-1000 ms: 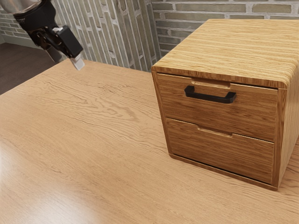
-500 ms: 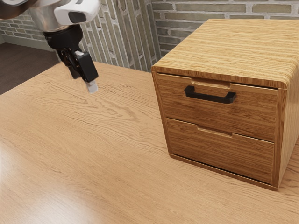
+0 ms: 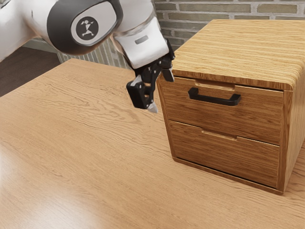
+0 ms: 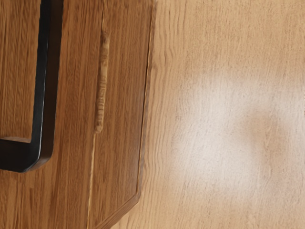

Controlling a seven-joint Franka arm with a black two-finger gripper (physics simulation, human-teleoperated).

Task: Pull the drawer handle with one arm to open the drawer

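Side view of a simulated scene: wooden two-drawer cabinet (image 3: 238, 47) standing on a wooden table (image 3: 86, 157), with a brick wall (image 3: 200, 12) behind. White Franka arm (image 3: 71, 24) reaching in from the exterior view's left, its black gripper (image 3: 158, 90) hanging just beside the cabinet's front corner, level with the top drawer (image 3: 252, 119). Fingers (image 3: 141, 97) apparently spread apart and gripping nothing, though one overlaps the cabinet edge from this angle, so read with caution.

Black drawer handle (image 3: 214, 98) mounted high on the top drawer's front, near the gripper yet clear of it, toward the exterior view's right. A slim bar with a short leg at each end, long axis horizontal along the drawer face, standing out from the wood toward the table's open side. In the wrist view, the drawer handle (image 4: 40, 81) close by, one bent end in frame.

Likely step: approach, before any grasp. Top drawer and lower drawer (image 3: 226, 152) both flush with the cabinet front, so opening not yet begun. Next move, by this reading: sliding across the drawer face to straddle the bar's middle, closing firmly, then pulling straight out, square to the front.
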